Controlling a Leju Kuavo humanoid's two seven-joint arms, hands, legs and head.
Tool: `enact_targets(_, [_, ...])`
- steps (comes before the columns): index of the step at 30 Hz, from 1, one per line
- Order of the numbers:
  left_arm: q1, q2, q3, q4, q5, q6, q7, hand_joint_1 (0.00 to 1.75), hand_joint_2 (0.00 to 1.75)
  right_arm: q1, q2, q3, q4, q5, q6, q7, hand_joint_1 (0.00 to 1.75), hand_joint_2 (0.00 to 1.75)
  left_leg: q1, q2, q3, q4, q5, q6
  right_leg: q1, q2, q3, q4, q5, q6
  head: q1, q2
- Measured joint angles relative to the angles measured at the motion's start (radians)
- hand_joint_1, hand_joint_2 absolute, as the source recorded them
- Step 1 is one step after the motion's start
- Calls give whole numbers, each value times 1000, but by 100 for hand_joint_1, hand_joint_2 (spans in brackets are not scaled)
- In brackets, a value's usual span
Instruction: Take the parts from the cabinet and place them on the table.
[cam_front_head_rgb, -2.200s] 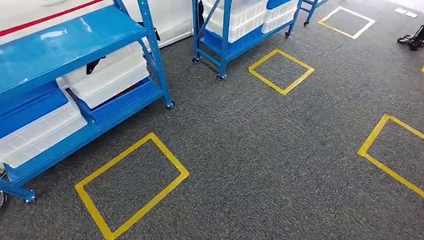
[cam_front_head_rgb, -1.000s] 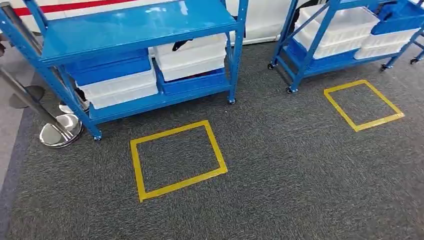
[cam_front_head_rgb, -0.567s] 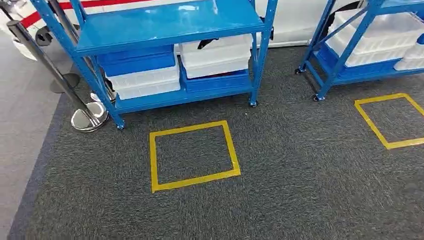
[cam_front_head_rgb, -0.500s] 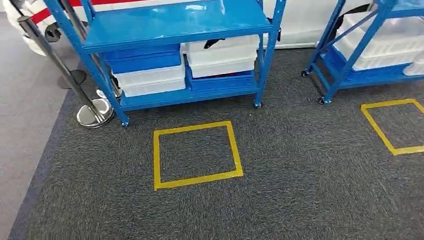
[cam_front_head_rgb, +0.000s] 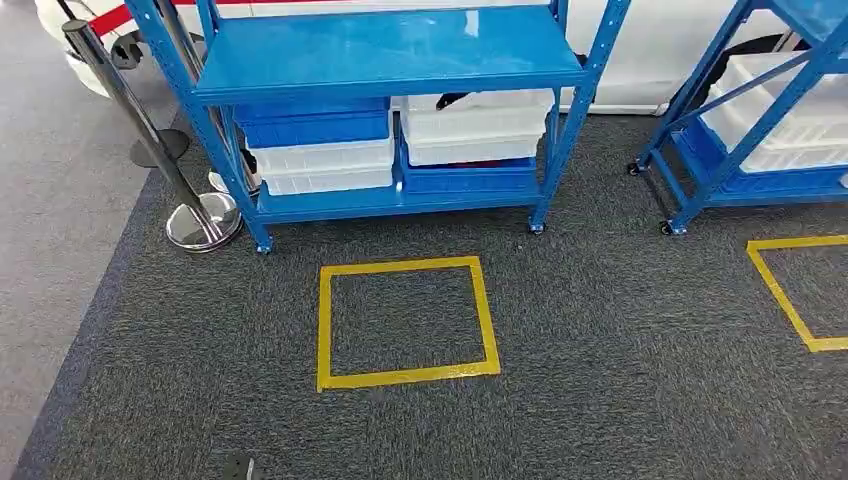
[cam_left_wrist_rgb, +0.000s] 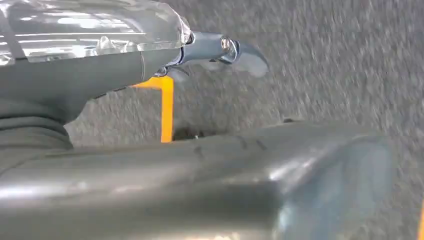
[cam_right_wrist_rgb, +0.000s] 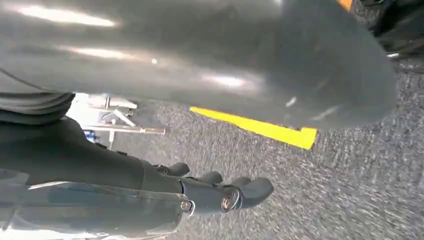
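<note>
The blue shelf cabinet (cam_front_head_rgb: 390, 50) stands ahead of me on small wheels. Its lower shelf carries a blue bin (cam_front_head_rgb: 315, 125) on a white bin (cam_front_head_rgb: 325, 165), and beside them white bins (cam_front_head_rgb: 475, 130) on a blue bin (cam_front_head_rgb: 465, 180). A dark item (cam_front_head_rgb: 455, 100) lies on the top white bin; what else the bins contain is hidden. My left hand (cam_left_wrist_rgb: 125, 75) hangs over the carpet with its fingers (cam_left_wrist_rgb: 240, 50) extended and nothing in it. My right hand (cam_right_wrist_rgb: 125, 200) also hangs over the carpet, fingers (cam_right_wrist_rgb: 235, 192) slightly bent, holding nothing.
A yellow tape square (cam_front_head_rgb: 405, 320) marks the grey carpet in front of the cabinet. A second blue rack (cam_front_head_rgb: 760, 110) with white bins stands to the right, with another tape square (cam_front_head_rgb: 800, 290) before it. A chrome stanchion base (cam_front_head_rgb: 200, 220) sits by the cabinet's left leg.
The whole picture has shifted: my view has swung round, so the cabinet and its tape square now lie straight ahead and centred. Nothing on the shelves has moved.
</note>
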Motion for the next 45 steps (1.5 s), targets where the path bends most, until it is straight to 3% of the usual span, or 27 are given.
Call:
enact_targets(2, [6, -3, 0, -1, 1, 0, 0, 0, 0, 7, -2, 0, 0, 4, 1, 0, 0, 0, 6, -12, 43, 0, -34, -6, -3, 0, -39, -39, -47, 8, 0, 0])
enact_targets(3, [8, -3, 0, -1, 1, -1, 0, 0, 0, 11, -4, 0, 0, 5, 2, 0, 0, 0, 9, -16, 66, 0, -52, -11, -4, -1, -40, -90, -33, 11, 0, 0])
enact_targets(4, [10, -3, 0, -1, 1, 0, -1, 0, 0, 14, -5, 0, 0, 8, 3, 0, 0, 0, 13, -17, 87, 0, -73, -16, -6, -1, -38, -156, 30, 14, 0, 0])
enact_targets(6, [16, -3, 0, -1, 1, 1, -1, 0, 0, 23, -6, 0, 4, 10, 6, 0, 0, 0, 10, -19, 124, 8, -119, -29, -7, -10, -39, -258, 279, 9, 0, 0])
enact_targets(8, [15, -4, 0, -1, 1, 1, -3, 0, 0, 20, -6, 0, 4, 12, 10, 0, 0, 0, 5, -18, 174, -21, -141, -46, 1, -7, -25, -228, 239, -13, -2, 0])
enact_targets(9, [8, -4, 0, -1, 1, 2, -3, 0, 0, 17, -6, 0, 4, 13, 10, -1, 0, 0, 6, -20, 171, 0, -118, -51, -1, -8, -10, -231, 218, -23, -1, 0])
enact_targets(12, [-8, -4, 0, -3, 0, 3, -6, 0, 0, 9, -6, 0, 4, 19, 10, -3, 0, 0, 10, -7, 14, 266, -19, -61, -2, -6, 49, -252, 179, -48, -3, 0])
enact_targets(14, [-4, -4, 0, -3, 0, 3, -6, 0, 0, 6, -7, 0, 4, 22, 10, -5, 0, 0, 10, -3, -102, 363, -101, -64, -1, -1, 101, -264, 143, -53, -2, 0])
enact_targets(16, [8, -5, 0, -3, 1, 3, -5, 0, 0, 8, -8, -1, 4, 23, 10, -4, 0, 0, 10, -2, -173, 356, -218, -62, 0, 6, 155, -272, 108, -53, -2, 0])
enact_targets(17, [13, -4, 0, -3, 1, 3, -5, 0, 0, 9, -8, -1, 4, 23, 10, -4, 0, 0, 10, -2, -202, 326, -249, -63, 0, 9, 185, -275, 87, -51, -2, 0])
enact_targets(18, [15, -4, 0, -3, 0, 3, -5, 0, 0, 9, -8, -1, 4, 25, 10, -4, 0, 0, 9, -1, -223, 282, -238, -58, 1, 10, 210, -277, 68, -50, -2, 0])
enact_targets(19, [19, -4, 0, -3, 0, 3, -5, 0, 0, 12, -8, -1, 4, 25, 10, -3, 0, 0, 4, 0, -243, 219, -154, -45, 3, 9, 237, -278, 46, -48, -2, 0])
enact_targets(21, [32, 3, 0, 0, 0, 4, -2, 0, 0, 20, -1, -1, 11, 25, 11, -2, 0, 0, -14, 10, -280, 93, 146, -13, 5, 9, 270, -271, 9, -44, -2, 0])
enact_targets(22, [35, 4, 0, -1, -1, 3, 1, 0, 0, 13, -4, -1, 10, 25, 11, -2, 0, 0, -18, 0, -267, 83, 170, -16, 6, 20, 284, -280, -11, -33, -5, 0])
enact_targets(24, [28, 1, 0, -2, -4, 5, 2, 0, 0, 12, -5, -1, 7, 24, 12, -2, 0, 0, -17, -3, -236, 79, 141, -7, 8, 17, 324, -277, 0, -17, -5, 0])
enact_targets(25, [17, 1, 0, -2, -7, 4, 2, 0, 0, 4, -5, -1, 6, 23, 11, -2, 0, 0, -16, -8, -211, 73, 136, 1, 8, 17, 308, -236, 30, -7, -5, 0])
enact_targets(27, [8, 1, 0, -3, -7, 4, 6, 0, 0, -1, -8, -3, 5, 15, 11, -2, 0, 0, -12, -6, -171, 54, 119, 9, 5, 14, 208, -66, 92, -5, -5, 0])
enact_targets(28, [6, 0, 0, -3, -7, 5, 9, 0, 0, -5, -8, -5, 5, 11, 11, -6, 0, 0, -12, -6, -155, 51, 106, 12, 4, 14, 160, -14, 75, -5, -4, 0])
enact_targets(32, [12, -4, 0, -3, -7, 5, 22, 0, 0, 2, -9, -13, 5, 7, 13, -8, 0, 0, -12, -20, -74, 43, 45, 14, 5, 11, 49, -17, -150, 3, -4, 0])
enact_targets(33, [12, -5, 0, -3, -8, 7, 26, 0, 0, 5, -9, -15, 5, 7, 13, -9, 0, 0, -12, -25, -52, 43, 28, 13, 5, 11, 39, -59, -151, 1, -4, 0])
enact_targets(34, [12, -5, 0, -3, -8, 11, 34, 0, 0, 8, -9, -17, 5, 7, 13, -10, 0, 0, -12, -26, -31, 43, 11, 10, 6, 11, 32, -113, -97, -2, -4, 0])
enact_targets(35, [12, -5, 0, -3, -8, 14, 41, 0, 0, 14, -9, -18, 6, 7, 14, -11, 0, 0, -12, -25, -13, 43, -6, 5, 9, 11, 26, -175, 18, -10, -3, 0])
enact_targets(36, [17, -5, 0, -3, -7, 16, 42, 0, 0, 24, -9, -21, 8, 8, 15, -11, 0, 0, -15, -25, -5, 51, -24, 1, 13, 12, 8, -249, 190, -18, -4, -1])
enact_targets(38, [16, -5, 0, -3, -7, 15, 46, 0, 0, 14, -9, -24, 8, 10, 16, -10, 0, 0, -20, -30, 1, 54, -58, -10, 18, 15, 9, -247, 221, -25, -5, 0])
enact_targets(41, [11, -4, 0, -3, -6, 14, 45, 0, 0, 11, 0, -24, 8, 11, 18, -9, 0, 0, -20, -25, -4, 105, -35, -22, 10, 10, 40, -266, 205, -43, -4, 0])
enact_targets(43, [6, -4, 0, -3, -6, 12, 45, 0, 0, 11, -2, -26, 8, 11, 18, -6, 0, 0, -16, -9, -71, 224, -46, -37, 9, 10, 59, -275, 193, -54, -4, 0])
enact_targets(45, [6, -4, 0, -3, -6, 9, 48, 0, 0, 4, -2, -26, 8, 11, 18, -4, 0, 0, -7, -5, -148, 329, -138, -47, 9, 10, 73, -275, 177, -55, -5, 0])
